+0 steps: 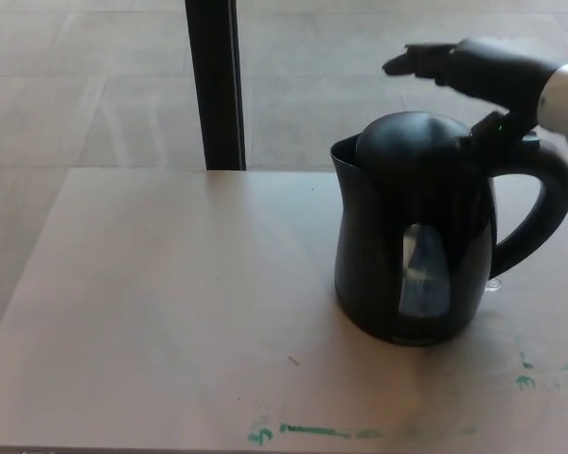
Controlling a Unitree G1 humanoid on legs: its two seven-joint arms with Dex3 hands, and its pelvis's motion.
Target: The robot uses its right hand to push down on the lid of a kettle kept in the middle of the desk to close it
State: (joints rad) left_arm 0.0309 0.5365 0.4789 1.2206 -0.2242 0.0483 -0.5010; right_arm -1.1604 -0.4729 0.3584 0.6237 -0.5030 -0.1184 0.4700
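Black kettle (418,236) sits on the desk (170,303), right of centre, lid (412,142) down flat. The robot's right hand (473,68) hovers above it, fingers stretched out apart, holding nothing, not touching.

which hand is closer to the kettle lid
Right. The right hand hovers just above the lid of the kettle, clear of it, fingers extended. The left hand is not in view.

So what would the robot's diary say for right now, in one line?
black plastic kettle: upright on desk | domed lid: down | right hand: above lid, apart, fingers out | left hand: unseen
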